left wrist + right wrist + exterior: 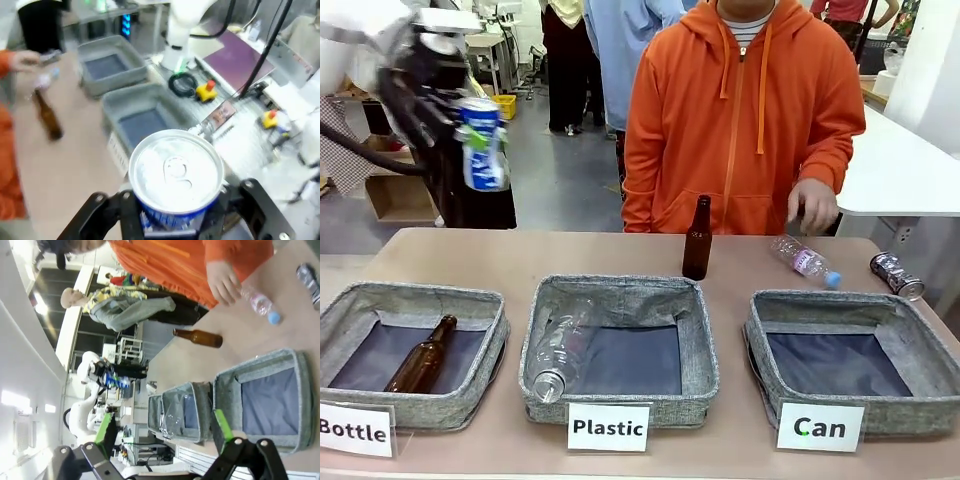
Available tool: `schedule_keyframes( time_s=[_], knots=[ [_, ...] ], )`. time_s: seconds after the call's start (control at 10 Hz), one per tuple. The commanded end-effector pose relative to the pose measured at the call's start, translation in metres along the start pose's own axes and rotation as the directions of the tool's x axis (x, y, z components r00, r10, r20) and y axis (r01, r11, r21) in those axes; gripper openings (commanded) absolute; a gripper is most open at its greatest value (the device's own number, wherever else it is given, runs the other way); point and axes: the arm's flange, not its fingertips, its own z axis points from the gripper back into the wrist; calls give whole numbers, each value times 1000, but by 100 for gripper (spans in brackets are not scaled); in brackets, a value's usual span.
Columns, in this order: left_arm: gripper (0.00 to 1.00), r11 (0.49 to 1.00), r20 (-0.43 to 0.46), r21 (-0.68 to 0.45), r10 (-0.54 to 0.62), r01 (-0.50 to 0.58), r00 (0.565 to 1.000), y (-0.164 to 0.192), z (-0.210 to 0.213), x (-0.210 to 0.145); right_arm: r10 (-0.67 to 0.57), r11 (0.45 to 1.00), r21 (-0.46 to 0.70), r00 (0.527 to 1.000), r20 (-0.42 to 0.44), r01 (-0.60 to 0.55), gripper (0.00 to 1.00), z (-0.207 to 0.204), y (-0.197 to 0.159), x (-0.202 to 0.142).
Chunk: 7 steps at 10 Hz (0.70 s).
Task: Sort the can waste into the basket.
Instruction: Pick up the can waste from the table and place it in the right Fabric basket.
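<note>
left tool: clamped on the blue can, high above the left end of the desk | right tool: jaws wide apart | silver can: lying on its side on the desk, just past the far right corner of the "Can" basket | person's hand: near the plastic bottle

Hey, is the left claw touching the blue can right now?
Touching. The left wrist view shows the left claw clamped against both sides of the blue can.
</note>
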Motion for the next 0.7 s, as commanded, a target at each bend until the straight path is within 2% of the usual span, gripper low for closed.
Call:
schedule_keyframes(
  time_s=[0.0,0.2,0.4,0.5,0.6],
  knots=[
    [33,996,22,-18,91,-90,996,-24,-68,21,-38,999,-26,997,68,40,100,13,1,16],
    [33,990,-10,28,141,-141,990,-52,-138,32,-65,998,13,995,82,64,100,21,-6,29],
    [33,975,-80,203,103,-85,991,-98,-192,37,-60,998,20,997,54,59,100,15,-9,35],
    [33,958,-108,285,54,-22,993,-108,-198,44,-51,999,23,998,45,50,100,7,-9,36],
    [33,969,-103,247,32,-6,994,-101,-191,50,-74,997,-3,995,68,75,100,19,-15,27]
  ],
)
